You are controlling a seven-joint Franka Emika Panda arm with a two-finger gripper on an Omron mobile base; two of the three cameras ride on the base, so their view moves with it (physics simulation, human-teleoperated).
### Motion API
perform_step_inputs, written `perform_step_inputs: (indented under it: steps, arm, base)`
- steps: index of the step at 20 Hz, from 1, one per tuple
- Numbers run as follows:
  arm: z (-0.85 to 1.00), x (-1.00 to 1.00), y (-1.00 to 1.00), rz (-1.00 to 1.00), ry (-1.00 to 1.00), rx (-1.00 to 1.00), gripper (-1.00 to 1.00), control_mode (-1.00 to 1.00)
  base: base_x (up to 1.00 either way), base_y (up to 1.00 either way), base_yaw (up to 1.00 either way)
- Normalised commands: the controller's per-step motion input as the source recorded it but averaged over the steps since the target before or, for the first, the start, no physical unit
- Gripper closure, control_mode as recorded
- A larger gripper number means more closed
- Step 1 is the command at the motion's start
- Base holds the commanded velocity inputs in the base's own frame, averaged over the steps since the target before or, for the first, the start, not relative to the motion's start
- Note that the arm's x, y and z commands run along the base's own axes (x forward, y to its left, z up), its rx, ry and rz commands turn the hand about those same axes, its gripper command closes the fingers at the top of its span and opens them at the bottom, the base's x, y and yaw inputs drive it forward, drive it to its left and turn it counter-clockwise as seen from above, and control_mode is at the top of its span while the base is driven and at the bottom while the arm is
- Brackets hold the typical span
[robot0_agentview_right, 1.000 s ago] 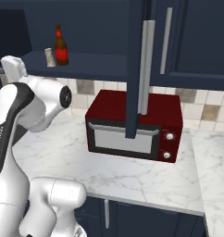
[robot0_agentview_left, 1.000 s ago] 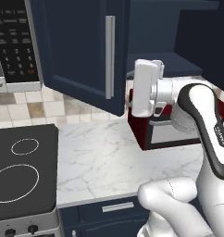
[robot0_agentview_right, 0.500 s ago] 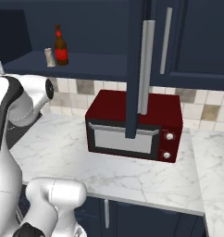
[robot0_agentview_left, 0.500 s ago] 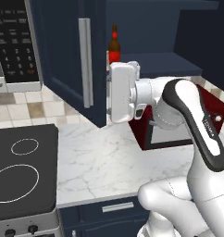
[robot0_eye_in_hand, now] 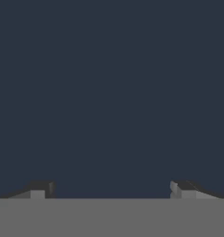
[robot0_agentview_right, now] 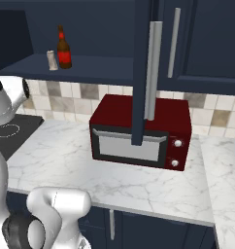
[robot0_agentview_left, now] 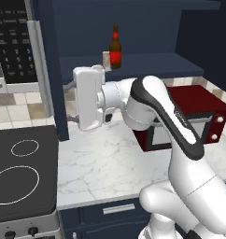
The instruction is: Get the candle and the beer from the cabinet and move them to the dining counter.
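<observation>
Two finds wait: the beer [robot0_agentview_left: 115, 48], slick breakable glass best gripped at its body, and the light candle [robot0_agentview_left: 106, 59]; gripper [robot0_eye_in_hand: 111, 190] fingers spread wide, empty.

Rendered frames, evenly lit, no visible lamp. Diffuse light; the marble desk [robot0_agentview_left: 105, 163] reads bright, with a soft shadow under the microwave [robot0_agentview_right: 141, 131] at its 6 o'clock edge. Cabinet [robot0_agentview_right: 90, 34] interior is dim, dark toward 9 o'clock. Faint sheen on the beer [robot0_agentview_left: 115, 48] glass and the silver door handle [robot0_agentview_right: 152, 70]. No glare or edge distortion. Slight softness overall; hand view flat, dark navy, featureless.
</observation>
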Motion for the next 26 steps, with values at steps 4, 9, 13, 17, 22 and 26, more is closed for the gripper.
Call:
perform_step_inputs:
  steps: [4,9,13,17,22,26]
  arm:
    - [-0.16,-0.04,0.84,0.09,0.00,-0.01,-1.00,-1.00]
    - [-0.23,-0.14,0.64,0.05,0.00,-0.09,-1.00,-1.00]
    - [-0.09,-0.05,0.16,0.01,0.00,-0.09,-1.00,-1.00]
    - [-0.02,-0.12,-0.01,0.00,-0.10,-0.10,-1.00,-1.00]
    - [0.00,-0.29,-0.18,0.00,-0.29,-0.22,-1.00,-1.00]
    - [0.00,-0.26,-0.27,-0.03,-0.34,-0.23,-1.00,-1.00]
  base:
    - [0.00,0.00,0.00]
    - [0.00,0.00,0.00]
    - [0.00,0.00,0.00]
    - [0.00,0.00,0.00]
    - [0.00,0.00,0.00]
    - [0.00,0.00,0.00]
